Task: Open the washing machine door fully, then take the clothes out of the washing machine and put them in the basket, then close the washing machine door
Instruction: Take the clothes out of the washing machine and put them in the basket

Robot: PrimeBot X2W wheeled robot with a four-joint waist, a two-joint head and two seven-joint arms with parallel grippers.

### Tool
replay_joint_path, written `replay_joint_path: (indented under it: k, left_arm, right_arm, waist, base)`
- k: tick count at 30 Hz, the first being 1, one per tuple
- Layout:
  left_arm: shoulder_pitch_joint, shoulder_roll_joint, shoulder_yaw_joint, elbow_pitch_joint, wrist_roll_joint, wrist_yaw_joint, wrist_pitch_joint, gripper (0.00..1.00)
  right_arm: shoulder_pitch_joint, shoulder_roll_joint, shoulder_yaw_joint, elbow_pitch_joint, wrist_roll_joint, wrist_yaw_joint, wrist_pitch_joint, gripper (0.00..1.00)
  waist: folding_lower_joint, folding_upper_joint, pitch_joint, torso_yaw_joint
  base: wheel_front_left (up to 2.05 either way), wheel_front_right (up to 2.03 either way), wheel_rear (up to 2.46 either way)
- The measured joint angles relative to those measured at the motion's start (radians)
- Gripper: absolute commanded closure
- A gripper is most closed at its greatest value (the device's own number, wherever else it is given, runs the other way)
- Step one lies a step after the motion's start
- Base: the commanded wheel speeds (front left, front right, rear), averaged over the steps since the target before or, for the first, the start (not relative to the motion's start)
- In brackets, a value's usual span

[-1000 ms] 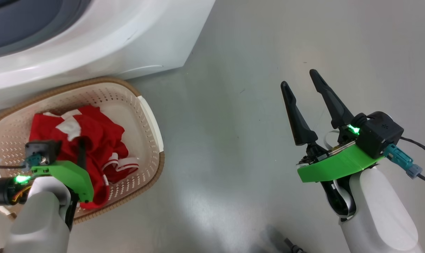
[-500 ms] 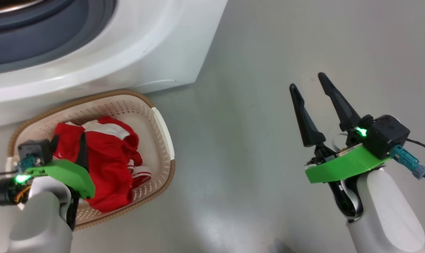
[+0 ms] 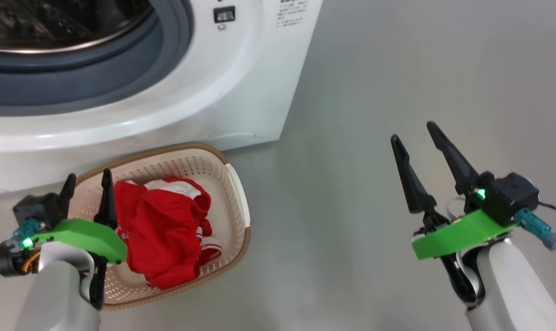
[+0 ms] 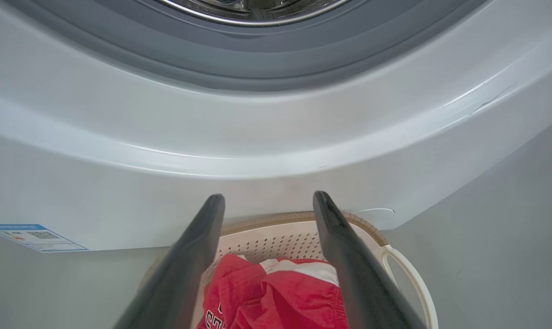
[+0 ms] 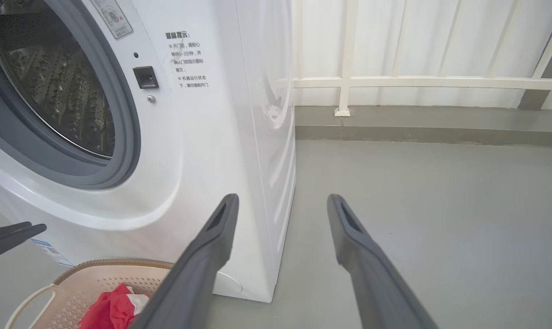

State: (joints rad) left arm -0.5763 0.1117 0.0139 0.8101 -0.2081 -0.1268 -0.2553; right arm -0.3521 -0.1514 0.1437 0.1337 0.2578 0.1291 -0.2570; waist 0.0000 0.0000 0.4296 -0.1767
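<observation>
- The left gripper [image 3: 88,175] hangs over the left end of the basket [image 3: 167,148]. Its fingers are spread wide and hold nothing, and the tips point toward the machine.
- The right gripper [image 3: 412,131] is also spread wide and empty. It hangs over bare floor [image 3: 374,69], well to the right of the basket.
- The basket sits on the floor just in front of the washing machine [image 3: 241,82]. Whether its brown rim touches the front panel cannot be told.
- The clothes [image 3: 167,230] lie bunched inside the basket: red fabric with white stripe trim. The left wrist view shows some white lettering.
- The floor is smooth, grey and slightly glossy, with soft pale reflections.
- The machine's opening stands uncovered. A grey rubber gasket [image 3: 75,87] rings the perforated steel drum [image 5: 65,91].
- A black latch socket [image 3: 224,14] sits to the right of the opening. A blue label [image 4: 34,236] sits low on the front.
- Beyond the machine, a grey kerb [image 5: 417,123] borders the floor. Above it, a white railing [image 5: 417,82] stands before a pale ribbed wall [image 5: 394,36].
</observation>
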Motion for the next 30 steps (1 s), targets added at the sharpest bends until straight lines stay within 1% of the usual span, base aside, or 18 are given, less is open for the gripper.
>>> replay_joint_path:
  k: [5,8,18,30]
  left_arm:
    - [0.044,-0.015,0.023,-0.067,0.008,-0.001,0.000,0.00]
    - [0.088,-0.022,0.045,-0.130,0.024,-0.001,0.000,0.00]
    - [0.173,-0.044,0.060,-0.267,0.038,-0.001,0.000,0.00]
    - [0.334,-0.051,0.102,-0.454,0.048,-0.001,0.000,0.00]
  right_arm:
    - [0.036,-0.008,-0.005,0.004,0.000,0.000,0.000,0.00]
    - [0.053,-0.015,-0.009,0.008,0.000,0.000,0.000,0.00]
    - [0.099,-0.033,-0.025,0.009,0.000,0.000,0.000,0.00]
    - [0.173,-0.036,-0.037,0.012,0.000,0.000,0.000,0.00]
  waist:
    - [0.0000,0.0000,-0.038,0.014]
    - [0.0000,0.0000,-0.076,0.026]
    - [0.0001,0.0000,-0.151,0.050]
    - [0.0000,0.0000,-0.234,0.063]
  base:
    - [0.00,0.00,0.00]
    - [0.00,0.00,0.00]
    - [0.00,0.00,0.00]
    - [0.00,0.00,0.00]
